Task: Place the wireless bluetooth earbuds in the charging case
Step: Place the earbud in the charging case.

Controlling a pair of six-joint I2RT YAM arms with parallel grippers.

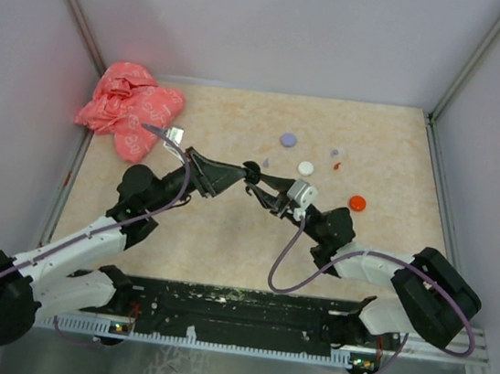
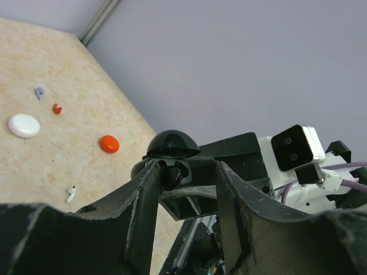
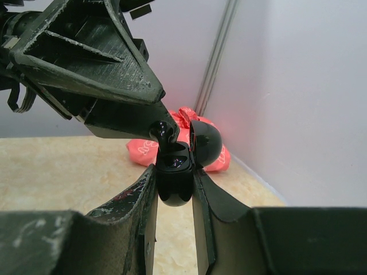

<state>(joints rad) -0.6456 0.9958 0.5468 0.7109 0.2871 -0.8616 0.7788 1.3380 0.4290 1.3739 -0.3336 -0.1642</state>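
Looking at both arms nosed together in mid-air above the beige desk (image 1: pixel 225 239). Can see the right gripper (image 3: pixel 175 172) pinching the black charging case (image 3: pixel 174 192) by its two sides, with the domed lid (image 3: pixel 205 143) flipped up and open. Spotting one black earbud (image 3: pixel 163 133) standing in the open mouth of that case, bulb end up and not sunk flush, right at the tip of the left gripper (image 2: pixel 188 167). From the left wrist view, reading that gripper as spread apart, with a gap much wider than the bud and the bud sitting right by just one finger (image 2: pixel 140 212). Counting the other buds down on the desk, well apart from the arms: a lilac earbud (image 2: pixel 39 92) just beside an orange-red earbud (image 2: pixel 57 108), plus a white earbud (image 2: pixel 71 193) lying on its own. Also catching three coin-like rounds out there: a lilac disc (image 1: pixel 288 140), a white disc (image 1: pixel 306 168) and an orange-red disc (image 1: pixel 358 202). Over in the far left corner, noticing a crumpled pink plastic bag (image 1: pixel 129 108) near the wall.
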